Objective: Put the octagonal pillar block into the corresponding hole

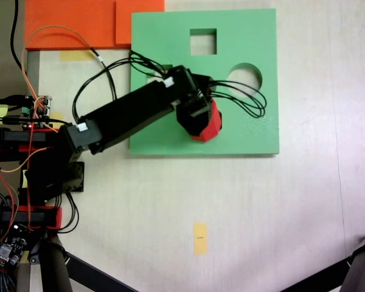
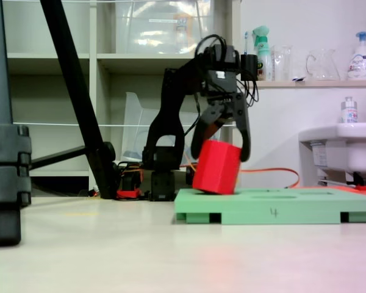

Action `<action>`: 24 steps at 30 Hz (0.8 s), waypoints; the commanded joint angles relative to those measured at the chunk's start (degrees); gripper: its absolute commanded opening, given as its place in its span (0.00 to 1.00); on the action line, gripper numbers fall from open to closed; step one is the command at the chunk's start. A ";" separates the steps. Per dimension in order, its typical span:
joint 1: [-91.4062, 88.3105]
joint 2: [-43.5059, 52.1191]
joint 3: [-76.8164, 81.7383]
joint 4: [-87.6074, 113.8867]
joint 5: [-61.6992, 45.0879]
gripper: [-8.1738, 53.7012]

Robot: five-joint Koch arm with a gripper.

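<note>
Tripod leg looms nearest; beyond it I see my gripper pinching the octagonal pillar block, tilted with one edge touching the green foam board, so seating seems underway and needs levelling over the corresponding hole.

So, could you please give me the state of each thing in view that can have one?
Tool: shut on the red block, jaws astride it.
Red block: held, tilted, its lower edge at the green board's top.
Green board: flat on the table.
Square cutout: empty.
Round cutout: empty, cables crossing its lower part.
Eight-sided cutout: hidden, cannot tell.
</note>
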 commanded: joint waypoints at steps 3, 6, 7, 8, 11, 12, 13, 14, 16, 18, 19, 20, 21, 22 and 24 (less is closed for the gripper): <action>-2.11 0.70 -2.81 -2.29 0.18 0.43; -2.37 0.26 -2.81 -2.29 0.18 0.43; -2.37 0.09 -2.81 -2.29 0.18 0.43; -2.46 -0.18 -2.81 -2.29 0.18 0.43; -2.46 -0.70 -2.64 -0.97 -0.09 0.44; -2.37 -0.70 -2.64 -0.26 0.18 0.44; -2.37 -0.70 -2.46 0.18 1.05 0.45; -2.37 -0.70 -2.29 0.44 1.76 0.45; -1.93 -0.70 -2.11 0.97 3.52 0.45; -1.41 -0.70 -2.02 1.49 5.36 0.45; -1.14 -0.70 -2.02 1.58 5.80 0.45; -0.79 -0.70 -1.93 1.58 6.06 0.46; -0.53 -0.70 -1.93 1.58 6.06 0.46; -0.18 -0.79 -2.02 1.49 6.06 0.46; 0.09 -0.70 -2.02 1.41 5.71 0.46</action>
